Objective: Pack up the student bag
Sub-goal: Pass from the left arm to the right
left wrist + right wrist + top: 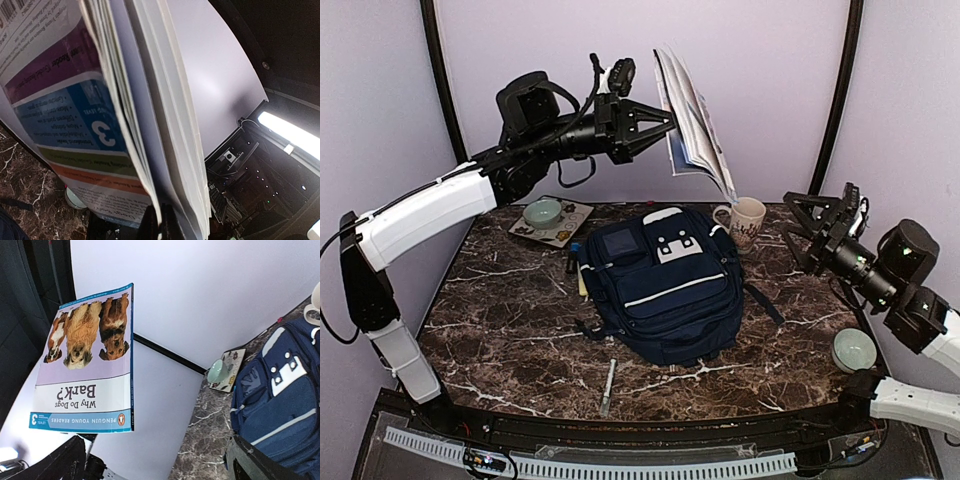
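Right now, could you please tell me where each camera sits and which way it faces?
Top external: above and behind, looking down at the table; both arms show.
Left wrist: raised, facing the book's pages; left pincer shows.
Right wrist: raised, facing leftward; right pincer's fingers show.
Top and right wrist share book, student bag.

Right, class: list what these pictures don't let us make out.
Left wrist view: the book fills about half the frame, hiding most of the table.
Top view: whether the student bag is unzipped; only its front faces the camera.
Top view: thin items left of it, too small to name.
Right wrist view: the mug is cut off by the frame edge.
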